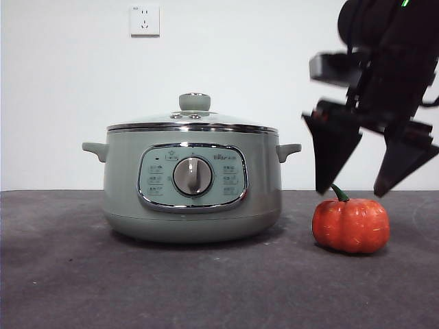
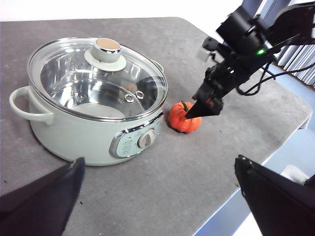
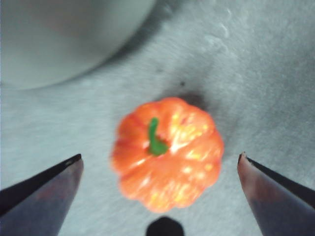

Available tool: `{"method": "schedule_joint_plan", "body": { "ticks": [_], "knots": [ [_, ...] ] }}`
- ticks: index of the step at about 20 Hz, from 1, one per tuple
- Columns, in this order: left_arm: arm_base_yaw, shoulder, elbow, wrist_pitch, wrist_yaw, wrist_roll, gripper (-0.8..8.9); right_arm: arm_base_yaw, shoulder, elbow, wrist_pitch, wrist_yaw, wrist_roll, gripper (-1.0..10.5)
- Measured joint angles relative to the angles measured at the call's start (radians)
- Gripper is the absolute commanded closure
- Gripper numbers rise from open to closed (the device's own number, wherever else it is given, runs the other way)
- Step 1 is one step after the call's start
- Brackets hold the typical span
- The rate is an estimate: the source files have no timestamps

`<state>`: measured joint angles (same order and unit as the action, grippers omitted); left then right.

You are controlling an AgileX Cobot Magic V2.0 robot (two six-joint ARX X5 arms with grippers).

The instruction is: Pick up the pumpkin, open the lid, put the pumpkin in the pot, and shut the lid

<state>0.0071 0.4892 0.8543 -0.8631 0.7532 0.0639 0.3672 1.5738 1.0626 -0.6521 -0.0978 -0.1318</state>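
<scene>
The pumpkin (image 1: 350, 225) sits on the grey counter (image 1: 206, 288) just beside the pot (image 1: 192, 184), on the side of one small handle, not touching it. The right hand (image 1: 357, 190) hangs directly above the pumpkin, spread wide and holding nothing. The lid (image 1: 193, 118) rests closed on the pot. The left hand (image 2: 157, 196) is spread wide too, well away from the pot.
</scene>
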Motion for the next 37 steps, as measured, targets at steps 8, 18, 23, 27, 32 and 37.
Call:
{"method": "schedule_joint_plan", "body": {
  "ticks": [8, 18, 23, 27, 32, 37],
  "knots": [
    [0.000, 0.000, 0.000, 0.000, -0.012, 0.000, 1.29, 0.000, 0.103, 0.000, 0.034, 0.012, 0.006, 7.7],
    [-0.001, 0.117, 0.000, 0.065, -0.073, 0.000, 1.29, 0.000, -0.013, 0.000, 0.003, -0.006, 0.052, 9.6],
    [-0.071, 0.282, 0.030, 0.248, -0.079, -0.043, 1.29, 0.000, -0.259, 0.000, -0.065, -0.006, 0.068, 9.6],
    [-0.186, 0.497, 0.156, 0.320, -0.183, -0.049, 1.29, 0.000, -0.438, 0.000, -0.093, -0.006, 0.077, 9.6],
    [-0.323, 0.786, 0.353, 0.343, -0.319, 0.015, 1.29, 0.000, -0.570, 0.000, -0.171, -0.007, 0.084, 9.6],
    [-0.393, 1.012, 0.507, 0.422, -0.359, 0.032, 1.29, 0.000, -0.628, 0.000, -0.215, -0.007, 0.088, 9.6]
  ]
}}
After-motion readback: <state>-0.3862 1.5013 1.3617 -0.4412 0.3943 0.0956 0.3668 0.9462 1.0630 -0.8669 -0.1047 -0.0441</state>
